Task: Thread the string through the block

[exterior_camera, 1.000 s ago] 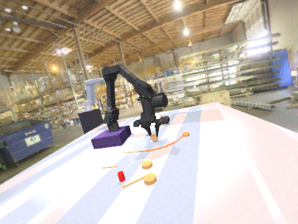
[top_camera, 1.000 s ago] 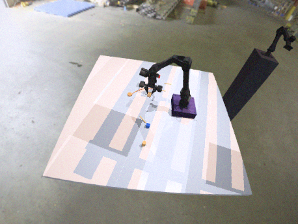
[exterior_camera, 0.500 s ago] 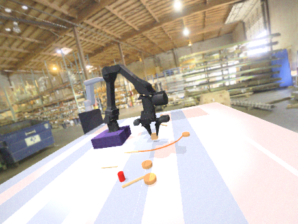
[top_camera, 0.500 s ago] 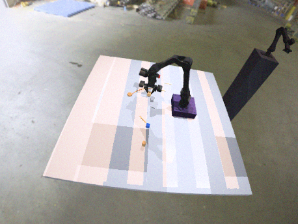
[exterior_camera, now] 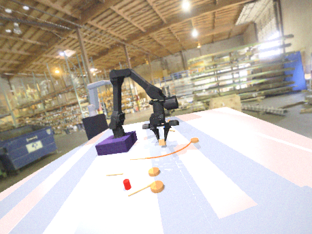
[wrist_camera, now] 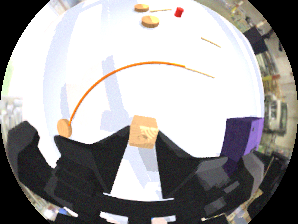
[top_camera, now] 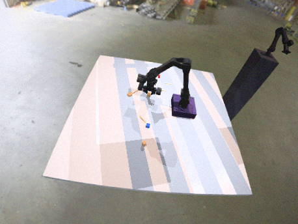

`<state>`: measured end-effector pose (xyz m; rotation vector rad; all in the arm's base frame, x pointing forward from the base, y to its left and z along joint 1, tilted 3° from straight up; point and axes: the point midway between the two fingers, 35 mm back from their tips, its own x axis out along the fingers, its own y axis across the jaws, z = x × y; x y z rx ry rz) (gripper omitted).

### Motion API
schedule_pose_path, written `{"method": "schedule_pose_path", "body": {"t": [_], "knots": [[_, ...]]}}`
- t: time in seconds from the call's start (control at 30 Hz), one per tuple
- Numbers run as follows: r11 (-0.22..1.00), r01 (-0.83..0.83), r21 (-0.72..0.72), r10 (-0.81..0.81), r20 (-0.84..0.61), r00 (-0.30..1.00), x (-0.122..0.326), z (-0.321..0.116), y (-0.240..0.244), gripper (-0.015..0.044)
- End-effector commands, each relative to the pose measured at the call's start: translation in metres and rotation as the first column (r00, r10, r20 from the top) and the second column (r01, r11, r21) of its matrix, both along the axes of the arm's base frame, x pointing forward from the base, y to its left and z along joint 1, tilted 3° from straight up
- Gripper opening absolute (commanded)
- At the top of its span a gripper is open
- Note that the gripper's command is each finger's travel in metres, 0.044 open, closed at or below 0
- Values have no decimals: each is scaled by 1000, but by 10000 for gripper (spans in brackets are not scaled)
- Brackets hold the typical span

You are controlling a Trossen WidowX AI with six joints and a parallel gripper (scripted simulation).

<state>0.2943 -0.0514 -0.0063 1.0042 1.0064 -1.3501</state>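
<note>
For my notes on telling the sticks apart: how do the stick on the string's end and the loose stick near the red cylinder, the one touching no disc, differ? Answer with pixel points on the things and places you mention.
The string's stick [exterior_camera: 133,158] [wrist_camera: 200,71] continues an orange string; the loose stick [exterior_camera: 113,174] [wrist_camera: 211,42] has none. The loose stick lies nearer the red cylinder [exterior_camera: 127,184] [wrist_camera: 179,12], the string's stick farther off. Both are thin and pale.

And here's the arm [top_camera: 186,78] [exterior_camera: 116,96], matt black throughout, slim straight links meeting at chunky angular joints! Down to a black end effector [top_camera: 149,94] [exterior_camera: 162,137] [wrist_camera: 143,131], two dark fingers tapering to narrow tips, stubby rounded black pieces out at either side!
</note>
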Motion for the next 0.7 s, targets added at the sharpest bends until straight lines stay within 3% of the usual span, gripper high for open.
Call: {"method": "schedule_pose_path", "body": {"t": [0.0, 0.67], "knots": [[997, 4, -82, -5, -7, 1000, -1, -4, 3, 0], [923, -1, -384, -2, -7, 1000, -1, -12, 22, 0]]}}
